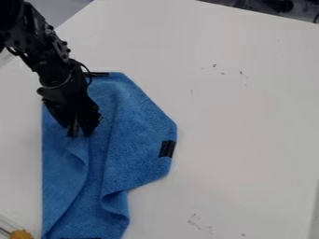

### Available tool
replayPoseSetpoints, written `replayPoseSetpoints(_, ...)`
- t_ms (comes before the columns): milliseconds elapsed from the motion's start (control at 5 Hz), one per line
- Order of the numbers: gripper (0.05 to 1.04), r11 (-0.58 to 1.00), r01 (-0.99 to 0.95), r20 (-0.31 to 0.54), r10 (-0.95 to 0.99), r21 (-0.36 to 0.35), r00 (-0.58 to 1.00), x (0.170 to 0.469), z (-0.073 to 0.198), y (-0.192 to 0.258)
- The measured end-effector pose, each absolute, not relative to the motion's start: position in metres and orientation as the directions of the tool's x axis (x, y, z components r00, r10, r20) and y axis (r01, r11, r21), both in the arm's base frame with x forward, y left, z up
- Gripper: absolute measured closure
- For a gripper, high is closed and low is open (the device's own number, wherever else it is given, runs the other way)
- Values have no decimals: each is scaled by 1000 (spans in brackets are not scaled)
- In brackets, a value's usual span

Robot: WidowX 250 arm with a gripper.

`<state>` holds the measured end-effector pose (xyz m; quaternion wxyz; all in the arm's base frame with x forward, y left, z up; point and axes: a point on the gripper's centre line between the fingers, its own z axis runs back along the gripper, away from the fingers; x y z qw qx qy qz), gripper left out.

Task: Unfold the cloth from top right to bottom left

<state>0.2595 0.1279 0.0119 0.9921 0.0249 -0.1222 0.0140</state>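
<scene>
On a white surface (243, 121) lies a rumpled blue cloth (138, 128). The hand (79, 131) points down at it, whether open or closed unclear.

Matt, textured blue cloth (140, 135); smooth white tabletop (237, 126); 1 glossy black gripper (81, 130).

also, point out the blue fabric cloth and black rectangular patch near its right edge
Blue fabric cloth (140, 135): camera view, broad right part.
Black rectangular patch (167, 149): camera view, its middle.
</scene>
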Motion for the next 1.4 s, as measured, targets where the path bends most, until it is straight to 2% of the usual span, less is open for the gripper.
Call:
replayPoseSetpoints(200, 680, 999, -33, 241, 22, 40, 970, 261, 10, 130)
replayPoseSetpoints(400, 876, 998, -41, 229, 31, 39, 973, 261, 11, 130)
replayPoseSetpoints(600, 980, 998, -37, 221, 24, 54, 975, 262, 13, 128)
replayPoseSetpoints(1000, 1007, 984, -103, 301, 56, 142, 952, 256, 52, 149)
replayPoseSetpoints(1400, 1007, 968, -223, 364, 168, 113, 916, 213, 38, 209)
